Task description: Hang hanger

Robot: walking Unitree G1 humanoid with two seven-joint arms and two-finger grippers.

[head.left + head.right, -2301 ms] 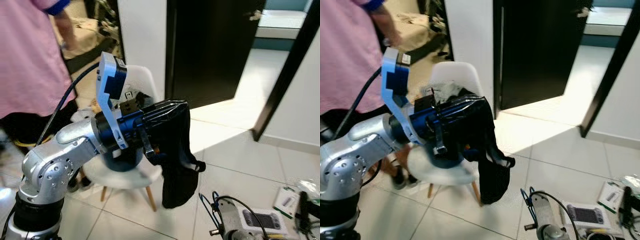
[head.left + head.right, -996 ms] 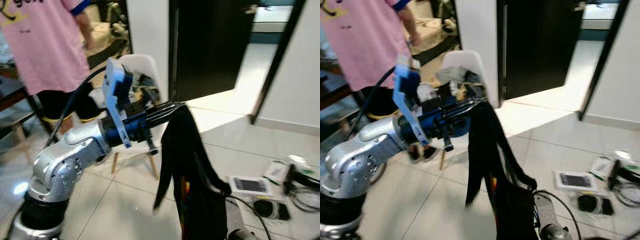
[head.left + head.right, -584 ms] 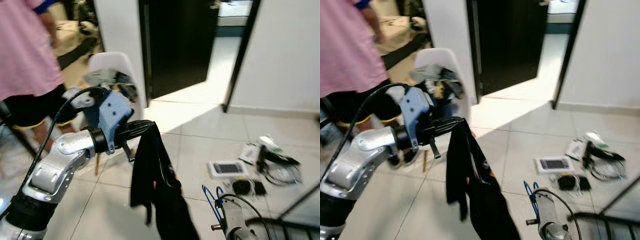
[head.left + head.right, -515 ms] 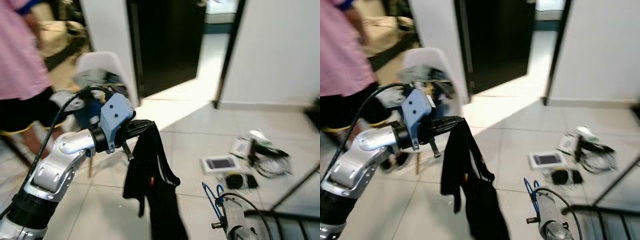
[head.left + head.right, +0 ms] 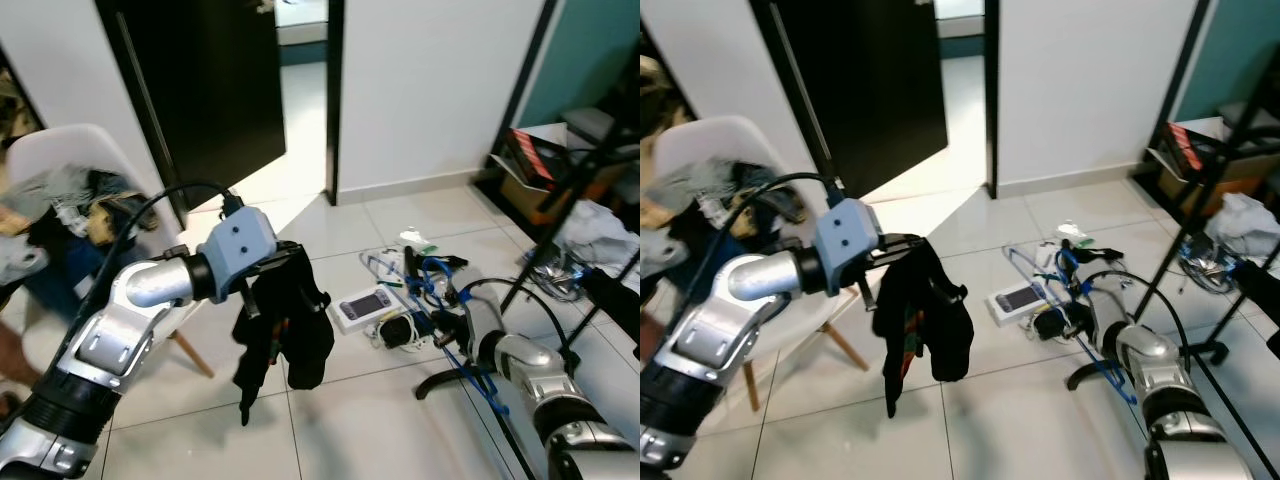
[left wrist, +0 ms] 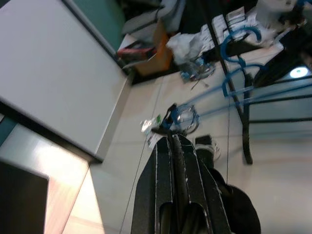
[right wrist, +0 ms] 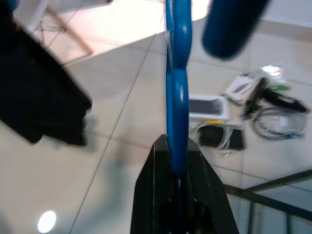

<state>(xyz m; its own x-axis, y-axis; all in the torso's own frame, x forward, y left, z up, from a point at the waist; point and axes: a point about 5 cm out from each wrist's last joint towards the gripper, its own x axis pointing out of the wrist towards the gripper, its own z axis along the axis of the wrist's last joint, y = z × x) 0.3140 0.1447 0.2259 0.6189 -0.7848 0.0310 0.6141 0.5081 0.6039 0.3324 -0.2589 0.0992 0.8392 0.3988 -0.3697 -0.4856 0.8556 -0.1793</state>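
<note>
Fingers of the right gripper (image 7: 176, 168) are seen pressed together on the blue hanger (image 7: 176, 92), whose shaft runs straight out from between them; in the left eye view its blue wire shows at lower right (image 5: 462, 365), carried well above the floor, probably so it is ready to be lifted to a rail. Fingers of the left gripper (image 6: 176, 161) are closed narrow on a black garment (image 5: 285, 325), held out at mid-frame so the cloth hangs free of the tiles. A black rack (image 5: 560, 215) stands at the right edge, a likely hanging place. Cables and a handheld device (image 5: 358, 310) lie on the floor between. A white chair (image 5: 60, 165) piled with clothes sits at left.
</note>
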